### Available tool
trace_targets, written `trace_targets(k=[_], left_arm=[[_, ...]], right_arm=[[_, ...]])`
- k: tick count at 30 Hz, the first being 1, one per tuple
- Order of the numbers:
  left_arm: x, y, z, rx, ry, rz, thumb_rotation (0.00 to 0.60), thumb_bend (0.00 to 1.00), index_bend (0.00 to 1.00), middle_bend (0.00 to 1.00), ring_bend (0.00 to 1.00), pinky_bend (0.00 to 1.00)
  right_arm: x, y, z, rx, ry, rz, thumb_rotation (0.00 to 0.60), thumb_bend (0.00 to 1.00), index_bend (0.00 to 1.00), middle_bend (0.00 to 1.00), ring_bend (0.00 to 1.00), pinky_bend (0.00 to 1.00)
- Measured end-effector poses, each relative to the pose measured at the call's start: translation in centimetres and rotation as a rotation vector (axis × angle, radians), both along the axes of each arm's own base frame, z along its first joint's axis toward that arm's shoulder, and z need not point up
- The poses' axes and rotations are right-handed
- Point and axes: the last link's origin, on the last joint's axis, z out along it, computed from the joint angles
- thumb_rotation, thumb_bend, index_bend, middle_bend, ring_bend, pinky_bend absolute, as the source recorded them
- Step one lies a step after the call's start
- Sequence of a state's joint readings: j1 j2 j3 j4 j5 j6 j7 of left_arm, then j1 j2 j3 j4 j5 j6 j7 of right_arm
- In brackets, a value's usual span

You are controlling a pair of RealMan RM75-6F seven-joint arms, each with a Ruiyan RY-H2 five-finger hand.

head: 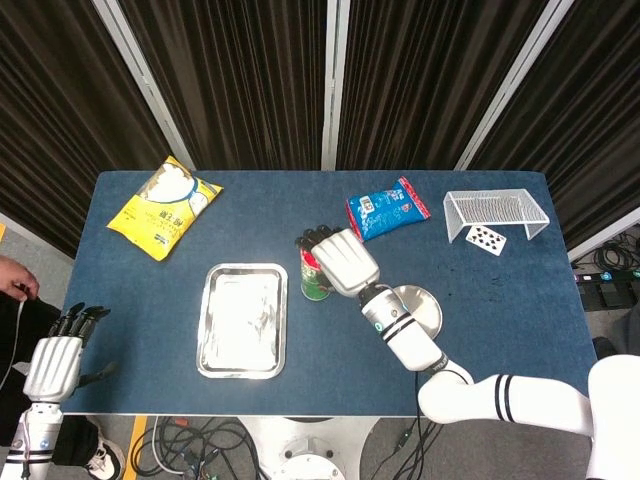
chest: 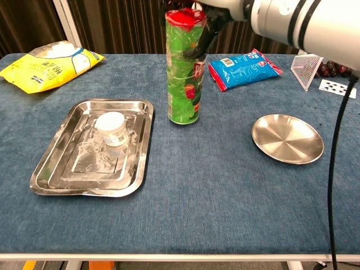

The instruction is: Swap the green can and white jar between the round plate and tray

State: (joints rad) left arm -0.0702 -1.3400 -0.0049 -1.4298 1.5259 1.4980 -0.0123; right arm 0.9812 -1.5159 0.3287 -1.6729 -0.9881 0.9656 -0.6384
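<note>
The tall green can (chest: 184, 73) with a red lid stands upright on the blue table, between the tray and the plate. My right hand (head: 340, 262) grips it near the top, and its dark fingers (chest: 209, 25) wrap around the can's right side. From the head view a good part of the can (head: 313, 284) shows beside the hand. The white jar (chest: 111, 128) sits in the rectangular metal tray (chest: 53, 169) at the left. The round plate (chest: 287, 138) lies bare at the right. My left hand (head: 57, 361) hangs off the table's left front corner, fingers apart, holding nothing.
A yellow snack bag (chest: 48, 63) lies at the back left. A blue packet (chest: 244, 67) sits behind the plate. At the back right are a white wire basket (head: 496, 213), a playing card (chest: 337, 88) and dark grapes (chest: 336, 66).
</note>
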Motion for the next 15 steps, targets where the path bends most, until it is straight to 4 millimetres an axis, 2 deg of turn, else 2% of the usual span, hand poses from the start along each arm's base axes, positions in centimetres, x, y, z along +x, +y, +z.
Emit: trace_targets(k=[3,9,11,15], left_arm=[[-0.09,-0.10,0.10,0.005,0.000,0.002,0.600,0.09,0.18,0.17,0.08,0.20],[0.06,0.00,0.17,0.006,0.003,-0.003,0.600,0.09,0.18,0.17,0.08,0.20],[0.12,0.08,0.22,0.007,0.006,-0.005,0.600,0.09,0.18,0.17,0.08,0.20],[0.25,0.21,0.29,0.008,0.008,-0.007,0.600,0.09,0.18,0.17,0.08,0.20]], right_arm=[[0.00,-0.12,-0.29,0.005,0.008,-0.004,0.600,0.25,0.23,0.22,0.26,0.38],[-0.53,-0.24,-0.66,0.036,0.037,-0.021,0.600,0.14,0.03,0.07,0.04,0.20],[-0.63,-0.24,-0.51,0.044,0.040,-0.021,0.600,0.10,0.00,0.04,0.00,0.15],[-0.75,-0.11,0.20,0.050,0.023,-0.019,0.600,0.04,0.00,0.02,0.00,0.10]])
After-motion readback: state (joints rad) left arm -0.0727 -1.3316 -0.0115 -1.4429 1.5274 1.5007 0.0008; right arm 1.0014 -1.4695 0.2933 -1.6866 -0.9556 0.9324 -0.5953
